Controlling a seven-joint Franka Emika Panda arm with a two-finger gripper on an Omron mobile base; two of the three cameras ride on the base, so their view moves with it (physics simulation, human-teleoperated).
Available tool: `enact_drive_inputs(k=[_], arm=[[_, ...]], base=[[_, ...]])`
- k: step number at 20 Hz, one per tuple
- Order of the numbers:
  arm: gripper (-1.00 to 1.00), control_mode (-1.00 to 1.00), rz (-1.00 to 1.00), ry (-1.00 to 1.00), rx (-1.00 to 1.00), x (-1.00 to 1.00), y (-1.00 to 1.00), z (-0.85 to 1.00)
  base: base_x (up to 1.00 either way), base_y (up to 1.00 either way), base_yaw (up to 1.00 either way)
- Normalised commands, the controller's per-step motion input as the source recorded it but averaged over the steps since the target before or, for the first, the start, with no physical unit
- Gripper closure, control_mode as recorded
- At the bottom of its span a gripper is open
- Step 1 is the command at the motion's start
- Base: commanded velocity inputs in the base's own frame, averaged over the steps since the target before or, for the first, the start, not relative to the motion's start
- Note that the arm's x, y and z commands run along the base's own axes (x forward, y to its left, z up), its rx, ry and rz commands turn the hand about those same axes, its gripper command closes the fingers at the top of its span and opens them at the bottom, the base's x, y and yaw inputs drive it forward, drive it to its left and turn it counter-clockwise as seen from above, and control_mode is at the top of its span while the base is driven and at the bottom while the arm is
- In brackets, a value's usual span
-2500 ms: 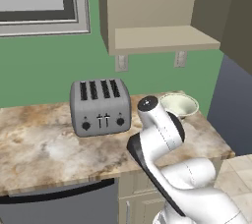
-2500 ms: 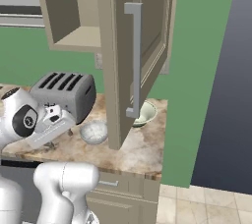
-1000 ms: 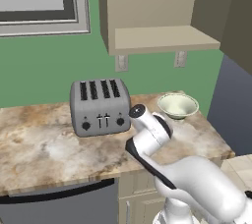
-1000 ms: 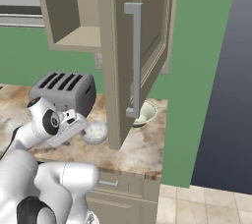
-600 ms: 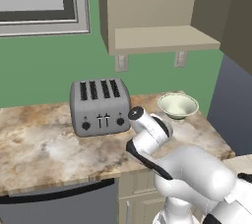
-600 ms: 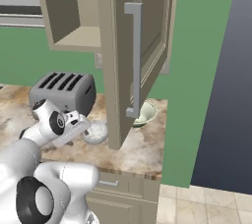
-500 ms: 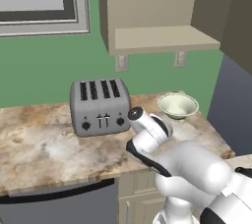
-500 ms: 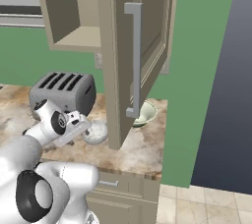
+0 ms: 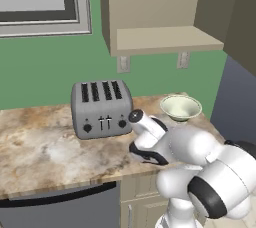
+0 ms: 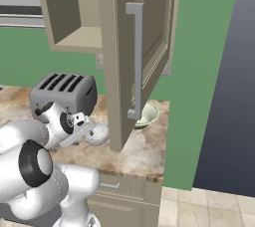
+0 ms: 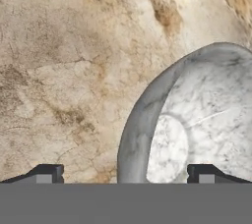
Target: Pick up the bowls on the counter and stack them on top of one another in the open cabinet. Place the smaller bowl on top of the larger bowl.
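The smaller bowl, greyish-white and mottled, sits on the marbled counter. My gripper hangs open just above it. Its left rim lies between the fingertips, and the right tip stands over the bowl's inside. From the right base view the smaller bowl sits beside my lowered hand. The larger bowl, pale green-cream, stands on the counter at the back right, partly behind the cabinet door in the right base view. The open cabinet hangs above with its shelf bare.
A grey four-slot toaster stands on the counter left of the bowls. The cabinet's open door with its long handle hangs over the counter's right end. The counter ends at the right, next to a dark opening.
My arm has folded down and the hand has sunk toward the counter over the mottled bowl. The jaws stayed open. Neither bowl has moved.
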Motion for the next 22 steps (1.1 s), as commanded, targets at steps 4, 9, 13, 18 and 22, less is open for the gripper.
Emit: enact_drive_inputs(k=[4,9,13,18,22], arm=[[-1.0,-1.0,0.0,0.0,0.0,0.25,0.0,-0.13],[1.0,-1.0,0.0,0.01,0.0,0.15,0.0,-0.09],[1.0,-1.0,0.0,0.05,0.0,0.0,0.0,-0.04],[1.0,-1.0,0.0,0.01,0.0,-0.01,-0.03,0.0],[1.0,-1.0,0.0,0.0,0.03,-0.16,-0.05,0.26]], base=[[0.0,0.0,0.0],[0.0,0.0,0.0],[0.0,0.0,0.0],[0.0,0.0,0.0],[0.0,0.0,0.0]])
